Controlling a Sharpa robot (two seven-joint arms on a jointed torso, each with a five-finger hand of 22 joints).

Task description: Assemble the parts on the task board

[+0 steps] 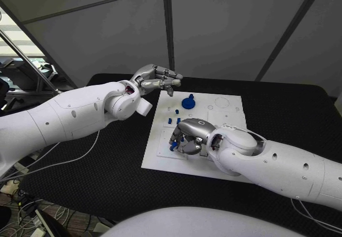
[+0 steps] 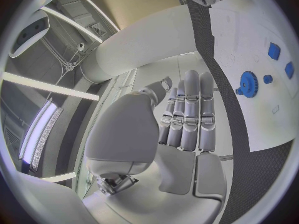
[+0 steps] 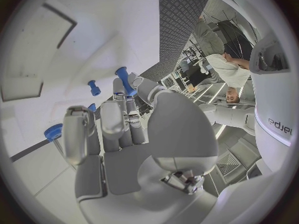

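Note:
The white task board point(image 1: 214, 158) lies in the middle of the black table. A blue gear point(image 1: 188, 102) stands on its far part, with two small blue pegs point(image 1: 173, 120) just nearer. My right hand point(image 1: 191, 136) hangs low over the board's near-left area, fingers pointing down. It pinches a small blue peg point(image 3: 124, 79) between thumb and fingertip. Another blue peg point(image 3: 93, 87) stands on the board beyond the fingers, and the gear point(image 3: 53, 132) is off to one side. My left hand point(image 1: 156, 79) is raised beside the board's far-left corner and holds nothing. Its fingers point(image 2: 190, 114) lie straight and close together.
A recessed rectangular pocket point(image 3: 34, 59) and round outlines point(image 1: 222, 102) mark the board. Small blue parts point(image 2: 273, 51) lie past the gear point(image 2: 249, 83) in the left wrist view. Black table point(image 1: 285, 108) surrounds the board, with grey partition walls behind.

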